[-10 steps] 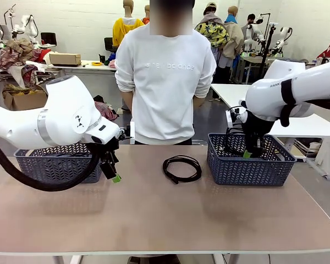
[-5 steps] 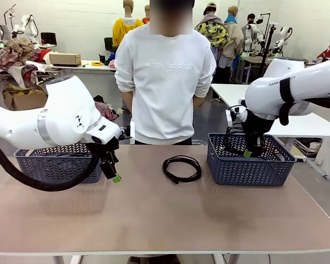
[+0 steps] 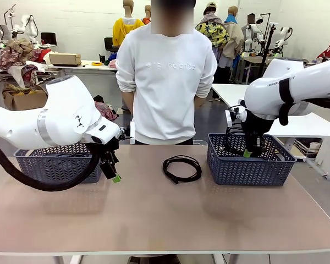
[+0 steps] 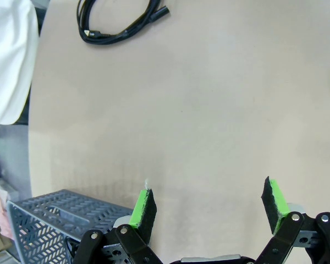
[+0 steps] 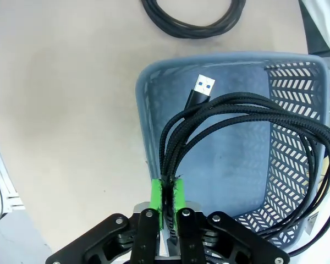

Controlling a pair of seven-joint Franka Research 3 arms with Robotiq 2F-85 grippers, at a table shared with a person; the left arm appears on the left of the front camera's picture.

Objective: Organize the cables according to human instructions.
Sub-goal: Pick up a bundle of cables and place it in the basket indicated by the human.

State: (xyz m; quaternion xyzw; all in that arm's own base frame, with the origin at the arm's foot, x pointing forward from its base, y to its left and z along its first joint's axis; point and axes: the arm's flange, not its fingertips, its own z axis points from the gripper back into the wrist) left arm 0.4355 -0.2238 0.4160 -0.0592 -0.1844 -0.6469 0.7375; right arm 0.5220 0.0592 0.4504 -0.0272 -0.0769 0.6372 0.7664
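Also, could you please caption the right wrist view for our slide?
Right gripper pinches a braided cable bundle over the blue basket.

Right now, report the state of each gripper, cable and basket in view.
left gripper, open, empty, beside the left basket
right gripper, shut on the held cable
held cable, bunched in loops, hanging over the right basket
loose cable, coiled, lying between the baskets, untouched
left basket, upright, contents unclear
right basket, upright, open top
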